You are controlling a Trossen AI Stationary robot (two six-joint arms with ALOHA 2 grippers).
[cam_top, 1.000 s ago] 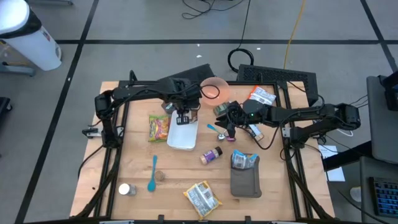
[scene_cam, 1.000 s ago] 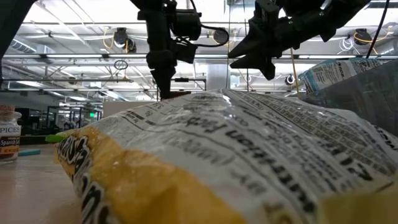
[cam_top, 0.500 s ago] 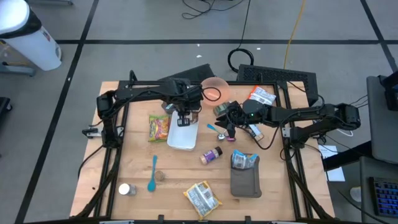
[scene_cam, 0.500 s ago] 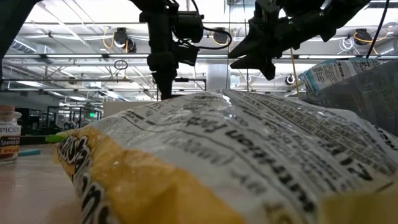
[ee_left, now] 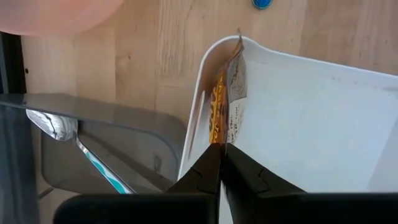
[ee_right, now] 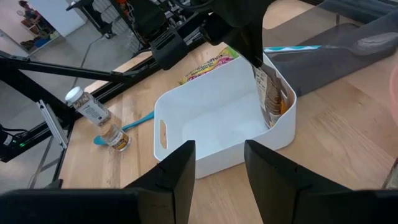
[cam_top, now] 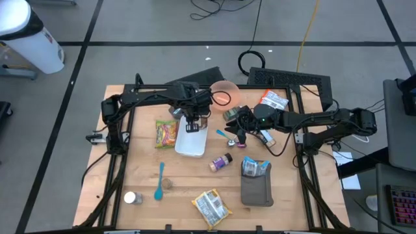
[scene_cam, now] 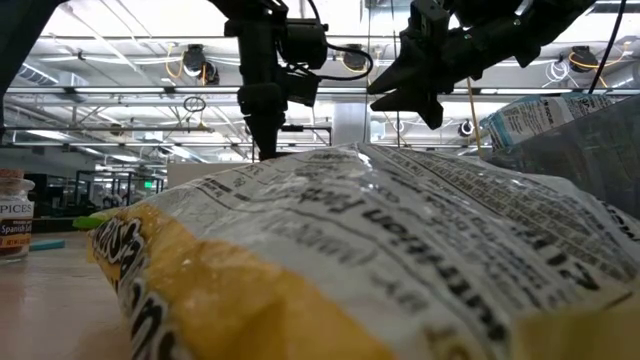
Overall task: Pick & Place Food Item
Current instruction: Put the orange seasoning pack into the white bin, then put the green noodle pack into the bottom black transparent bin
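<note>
Left pincer [ee_left: 221,163] pinches a snack packet [ee_left: 229,93] upright against the white bin's [ee_right: 211,124] end wall; right pincer [ee_right: 214,165] hovers half-open nearby.

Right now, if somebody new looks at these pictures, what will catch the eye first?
Probably the left gripper, shut on a small snack packet that stands against one end wall inside the white bin at the table's middle. Next, the right gripper hangs open just beside that bin. In the low view, a big white-and-yellow bag fills about the lower half.
</note>
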